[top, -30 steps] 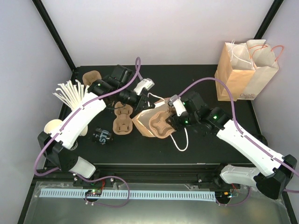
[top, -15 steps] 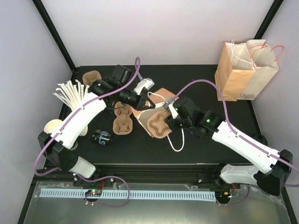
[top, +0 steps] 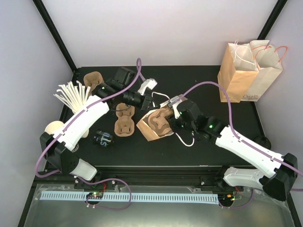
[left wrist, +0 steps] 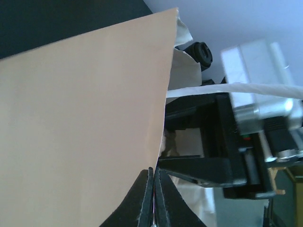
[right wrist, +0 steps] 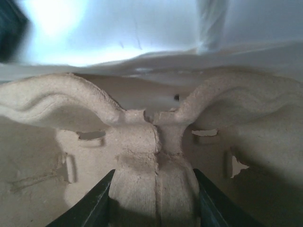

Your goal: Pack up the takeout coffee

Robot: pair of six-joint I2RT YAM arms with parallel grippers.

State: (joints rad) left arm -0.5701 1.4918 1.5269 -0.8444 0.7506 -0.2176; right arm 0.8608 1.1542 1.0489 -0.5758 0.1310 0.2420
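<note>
The takeout coffee (top: 102, 138) lies on its side at the front left of the table, away from both grippers. A brown paper bag (top: 147, 133) lies at mid-table, its mouth toward the right. My left gripper (top: 146, 101) is shut on the bag's upper edge; in the left wrist view the jaws (left wrist: 155, 177) pinch the paper (left wrist: 85, 127). My right gripper (top: 170, 121) is shut on a brown pulp cup carrier (top: 158, 121) and holds it at the bag's mouth. In the right wrist view the fingers (right wrist: 94, 205) clamp the carrier's middle ridge (right wrist: 154, 156).
A second pulp carrier (top: 124, 121) lies left of the bag and a third (top: 93, 78) at the back left. White stirrers (top: 71, 94) fan out at the left, with a lidless cup (top: 53, 126) below them. A standing paper bag (top: 248, 71) is at the back right.
My right gripper has stayed in about the same place with the carrier at the bag's mouth. The bag has turned a little and closed round the carrier. My left gripper has kept its hold on the bag's edge.
</note>
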